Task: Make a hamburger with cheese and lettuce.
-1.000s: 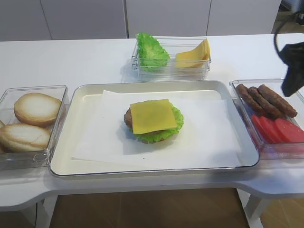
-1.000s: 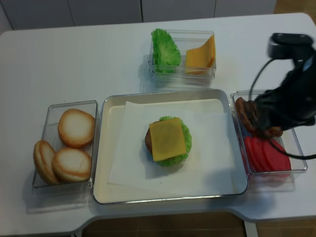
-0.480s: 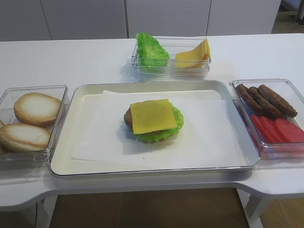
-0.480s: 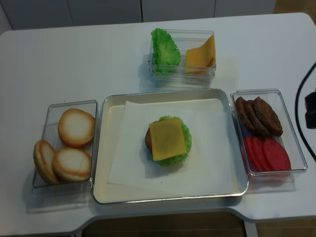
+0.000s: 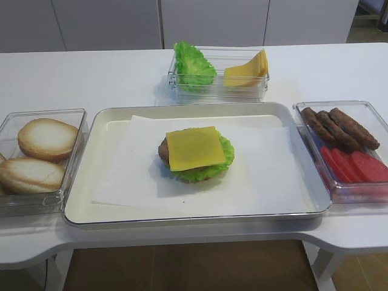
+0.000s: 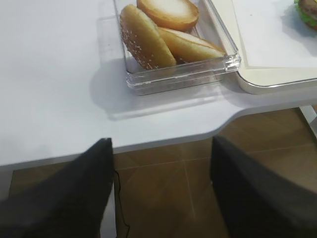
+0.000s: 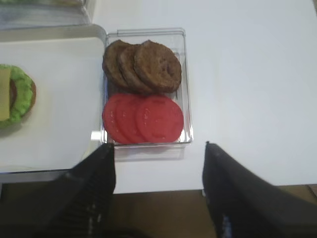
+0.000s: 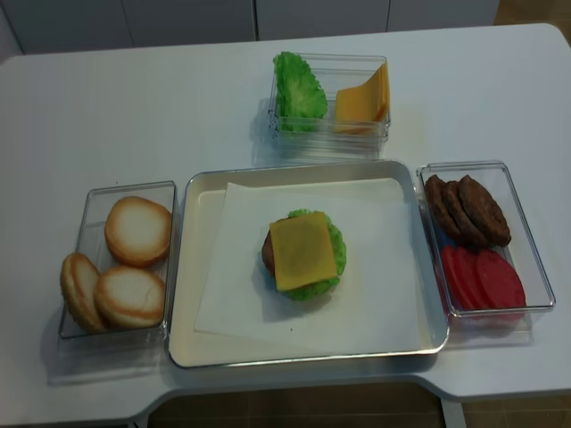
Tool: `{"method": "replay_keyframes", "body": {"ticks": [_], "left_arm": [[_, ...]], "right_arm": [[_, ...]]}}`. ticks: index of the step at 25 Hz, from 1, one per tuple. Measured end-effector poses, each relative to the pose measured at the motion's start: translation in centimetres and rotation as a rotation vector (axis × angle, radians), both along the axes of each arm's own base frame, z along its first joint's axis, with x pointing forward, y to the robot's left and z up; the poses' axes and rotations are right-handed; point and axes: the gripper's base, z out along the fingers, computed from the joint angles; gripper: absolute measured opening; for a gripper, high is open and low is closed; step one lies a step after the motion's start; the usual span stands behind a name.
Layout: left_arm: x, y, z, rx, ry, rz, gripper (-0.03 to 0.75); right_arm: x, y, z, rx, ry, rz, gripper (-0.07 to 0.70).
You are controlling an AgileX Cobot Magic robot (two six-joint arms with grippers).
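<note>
Hamburger: we see the hamburger (image 8: 302, 253) at the centre of the white paper (image 8: 375, 267) on the tray (image 8: 183, 267), a low round stack with no long axis of its own.
Cheese: the cheese (image 8: 302, 251) lies flat on top; its slightly longer side runs from about 12 to 6 o'clock in the overhead view, tilted a little toward 11, with the corners pointing near 1, 5, 7 and 11.
Lettuce: the lettuce (image 8: 334, 239) shows as a green frill past the cheese, widest at 3 and 6 o'clock.
Patty: we see a brown edge at 9 o'clock of the stack, under the cheese.
Buns: a clear box (image 8: 98, 194) at 9 o'clock of the tray holds three bun halves (image 8: 137, 231).
Far box: at 12 o'clock a clear box (image 8: 384, 125) holds upright green leaves (image 8: 299, 86) and a stack of yellow slices (image 8: 363, 98).
Right box: at 3 o'clock, patties (image 8: 467, 210) sit behind tomato slices (image 8: 482, 277).
Right gripper: we see the right gripper (image 7: 159, 186) from its wrist camera, fingers spread wide and holding nothing, above the table edge near the tomato box.
Left gripper: the left gripper (image 6: 161, 191) also stands wide with nothing between its fingers, off the table edge near the buns.
</note>
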Motion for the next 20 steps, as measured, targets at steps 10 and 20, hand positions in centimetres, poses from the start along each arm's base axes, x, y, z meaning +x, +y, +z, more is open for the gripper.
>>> {"method": "replay_keyframes", "body": {"ticks": [10,20], "left_arm": [[0.0,0.0,0.0,0.000,0.000,0.000,0.459],[0.0,0.0,0.0,0.000,0.000,0.000,0.459]], "right_arm": [[-9.5,-0.1,-2.9,0.010,-0.196,-0.008,0.420],[-14.8,-0.1,-6.4,0.013,-0.353,-0.007,0.420]]}}
